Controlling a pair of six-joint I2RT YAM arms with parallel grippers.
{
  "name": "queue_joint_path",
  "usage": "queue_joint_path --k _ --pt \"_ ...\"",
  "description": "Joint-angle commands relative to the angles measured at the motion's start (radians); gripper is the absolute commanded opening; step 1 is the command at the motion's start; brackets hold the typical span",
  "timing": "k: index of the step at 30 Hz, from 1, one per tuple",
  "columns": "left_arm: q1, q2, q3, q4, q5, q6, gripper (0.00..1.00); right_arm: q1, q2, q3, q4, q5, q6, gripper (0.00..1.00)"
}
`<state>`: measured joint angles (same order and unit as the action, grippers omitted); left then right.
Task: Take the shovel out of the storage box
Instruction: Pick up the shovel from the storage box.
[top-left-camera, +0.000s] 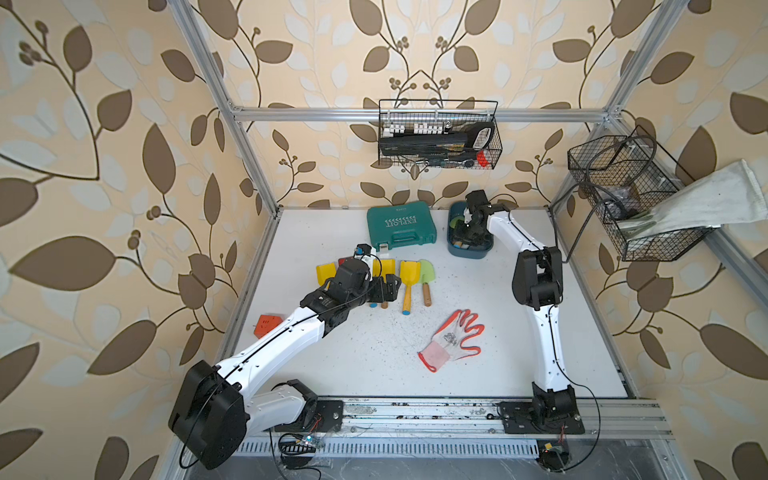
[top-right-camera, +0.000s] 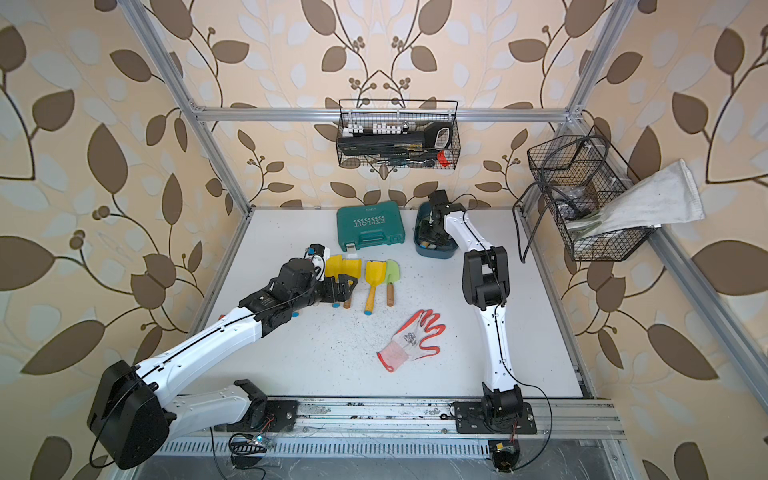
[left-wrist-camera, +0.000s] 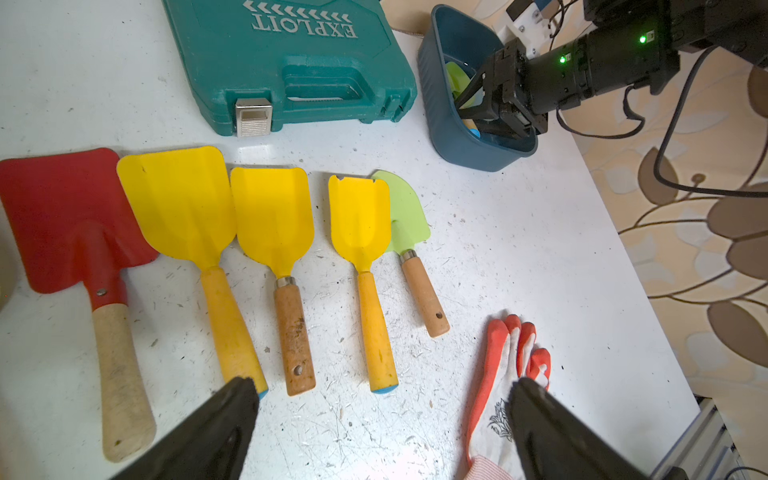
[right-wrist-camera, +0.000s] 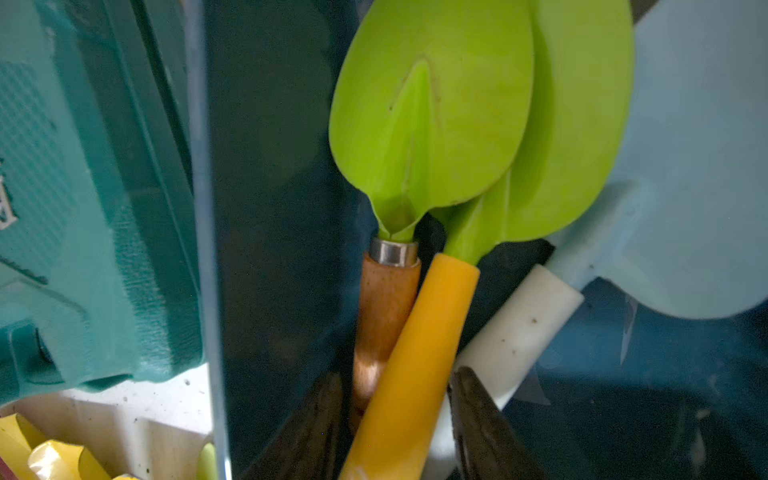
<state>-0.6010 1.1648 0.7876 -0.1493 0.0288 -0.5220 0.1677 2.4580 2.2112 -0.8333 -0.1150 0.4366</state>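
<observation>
Inside the storage box (right-wrist-camera: 282, 291), narrow right jaws flank shovel (right-wrist-camera: 415, 353) among handles (right-wrist-camera: 384, 299); left wide.

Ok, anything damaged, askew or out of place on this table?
The narrow all-yellow shovel has a small notch chipped from its blade's front edge, and its blade overlaps the light green wooden-handled trowel beside it. Dark specks litter the white tabletop.

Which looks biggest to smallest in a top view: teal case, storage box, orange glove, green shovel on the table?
1. teal case
2. storage box and orange glove: about alike, box partly hidden
3. green shovel
</observation>
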Motion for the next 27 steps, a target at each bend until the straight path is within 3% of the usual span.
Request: queue_joint_path --k 1,8,11,17,27 --pt "0.010 -0.010 0.027 0.008 -0.002 -0.003 0.99 0.000 0.046 0.040 -0.051 -0.017 -0.028 0.47" --pt "0.010 -0.001 0.030 0.008 -0.005 -0.006 0.99 0.000 0.071 0.065 -0.057 -0.020 -0.045 0.43" --pt "0.010 -0.001 0.028 0.010 -0.006 -0.007 0.99 -0.003 0.069 0.070 -0.059 -0.027 -0.040 0.33" --pt "0.010 -0.006 0.027 0.008 -0.009 -0.006 0.99 -0.004 0.068 0.079 -0.057 -0.037 -0.032 0.26" --pt "0.010 -0.009 0.028 0.007 -0.006 -0.007 0.99 -0.004 -0.044 -0.013 0.053 -0.030 -0.016 0.15"
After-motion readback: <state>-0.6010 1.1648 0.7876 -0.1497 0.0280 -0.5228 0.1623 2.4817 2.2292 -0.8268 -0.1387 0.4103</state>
